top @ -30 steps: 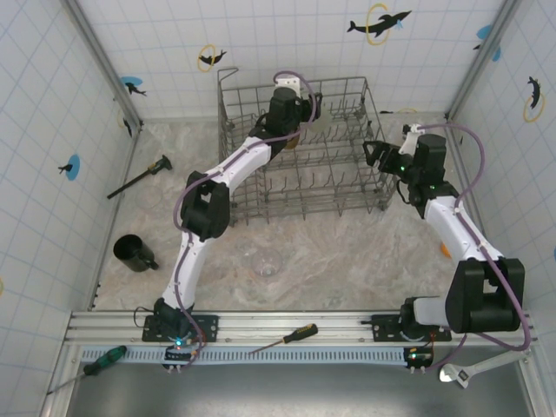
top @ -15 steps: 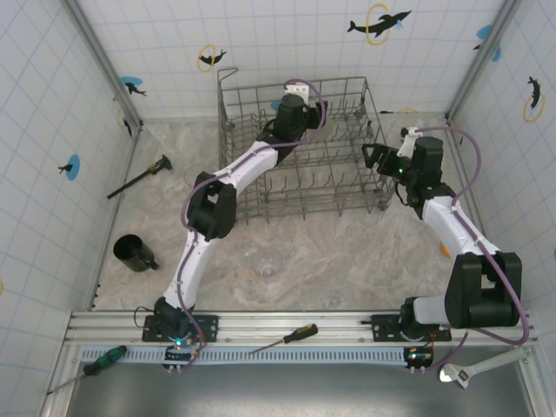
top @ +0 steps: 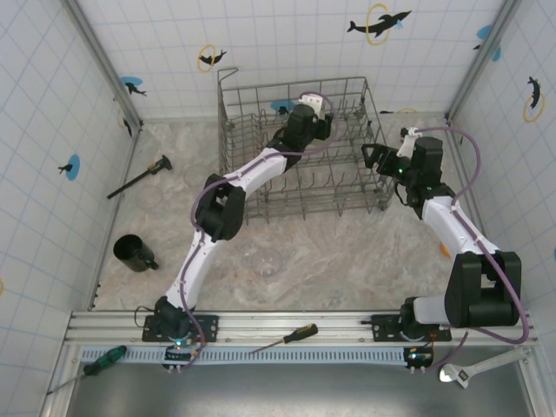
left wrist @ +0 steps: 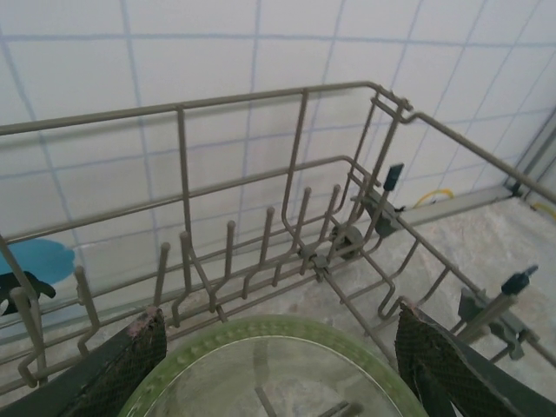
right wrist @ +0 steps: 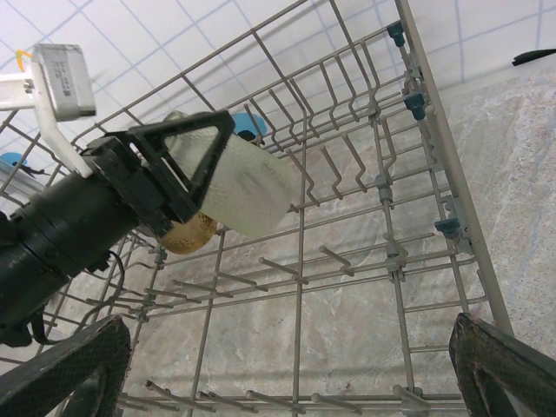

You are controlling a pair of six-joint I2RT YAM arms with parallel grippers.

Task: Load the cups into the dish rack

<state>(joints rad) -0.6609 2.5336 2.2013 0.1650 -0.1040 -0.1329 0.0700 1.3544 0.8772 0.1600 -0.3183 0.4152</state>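
Note:
The grey wire dish rack (top: 228, 117) stands at the back of the table. My left gripper (top: 314, 120) reaches into it, shut on a pale green cup (right wrist: 248, 187). In the left wrist view the cup's rim (left wrist: 269, 334) sits between the two fingers (left wrist: 130, 365), above the rack's tines (left wrist: 230, 252). An amber cup (right wrist: 187, 233) lies in the rack just left of the held one. My right gripper (top: 378, 161) hangs open at the rack's right side, over the wire floor (right wrist: 347, 261), holding nothing. On the table in front of the rack stand a clear cup (top: 265, 263) and a dark mug (top: 133, 252).
A black-handled tool (top: 139, 176) lies left of the rack. On the near rail lie a screwdriver (top: 291, 334), a green-handled screwdriver (top: 100, 359) and a wrench (top: 469, 369). Tiled walls close in the table on three sides.
My left gripper has carried the pale green cup to the right across the back of the rack. The right arm has barely moved.

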